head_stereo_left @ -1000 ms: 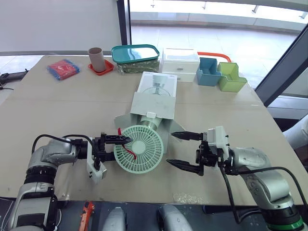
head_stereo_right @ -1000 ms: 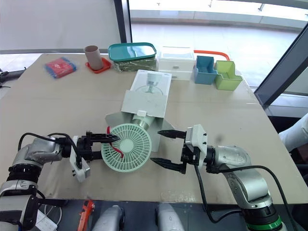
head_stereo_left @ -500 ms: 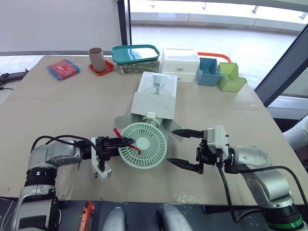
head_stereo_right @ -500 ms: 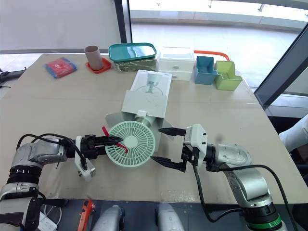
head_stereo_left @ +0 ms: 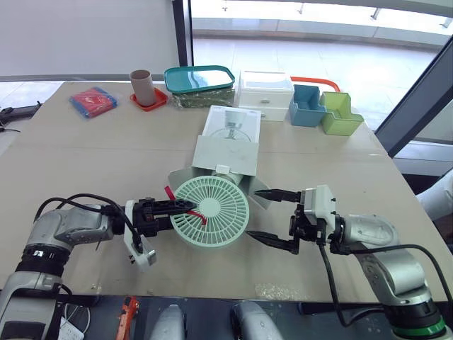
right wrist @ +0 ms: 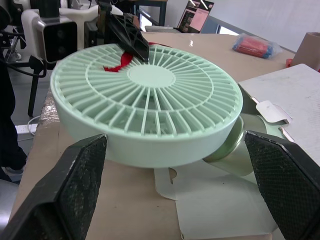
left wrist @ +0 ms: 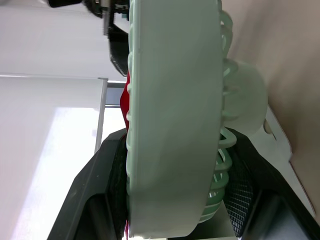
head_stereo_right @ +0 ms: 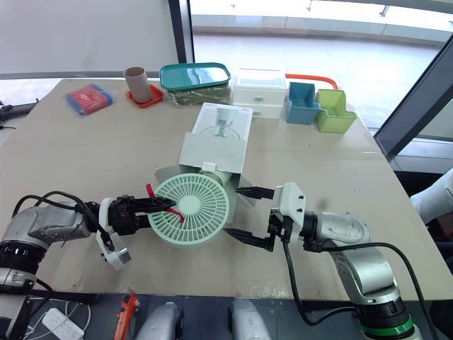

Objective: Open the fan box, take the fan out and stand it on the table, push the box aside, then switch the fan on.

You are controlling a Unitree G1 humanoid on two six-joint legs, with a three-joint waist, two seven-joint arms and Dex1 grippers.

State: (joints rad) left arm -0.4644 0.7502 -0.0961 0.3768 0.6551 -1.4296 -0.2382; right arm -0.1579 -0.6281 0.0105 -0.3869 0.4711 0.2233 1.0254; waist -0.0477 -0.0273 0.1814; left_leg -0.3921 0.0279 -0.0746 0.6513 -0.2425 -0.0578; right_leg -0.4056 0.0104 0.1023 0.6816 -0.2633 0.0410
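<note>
Fan (head_stereo_left: 212, 212), mint green, lies with its round grille facing up at the open front end of the white fan box (head_stereo_left: 228, 145), over the box's spread flaps, near the front edge of the table (head_stereo_left: 106, 152). A red strap (head_stereo_left: 170, 193) shows at the fan's left rim. The left gripper (head_stereo_left: 175, 209) is clamped on that rim, one finger across the grille and the other beneath. The right gripper (head_stereo_left: 271, 217) is spread wide just beside the fan's right edge, holding nothing, its fingers (right wrist: 82, 185) pointing at the fan head.
</note>
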